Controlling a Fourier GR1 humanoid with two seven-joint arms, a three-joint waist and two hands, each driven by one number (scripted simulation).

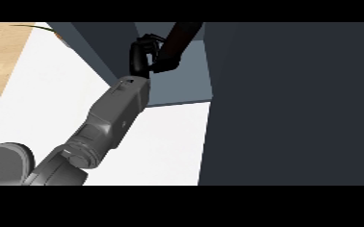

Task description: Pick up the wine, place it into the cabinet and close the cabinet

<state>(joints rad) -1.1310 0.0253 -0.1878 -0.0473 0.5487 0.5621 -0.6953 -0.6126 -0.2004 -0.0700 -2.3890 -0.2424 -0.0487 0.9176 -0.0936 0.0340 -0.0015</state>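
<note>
The wine bottle [177, 41] is dark reddish-brown and leans inside the open cabinet [181, 89], its upper part cut off by the view's top. My left hand [140, 60] reaches in from the lower left on its grey forearm. Its fingers curl against the bottle's lower left side and hide part of it. The bottle's base hangs just above the cabinet's grey-blue floor; contact with the floor cannot be made out. My right hand does not show.
The cabinet's dark door [284, 101] stands open and fills the right side of the view. The cabinet's left wall [96, 43] rises beside my forearm. The white counter [50, 91] spreads to the left and front, with a wooden surface [14, 43] at the far left.
</note>
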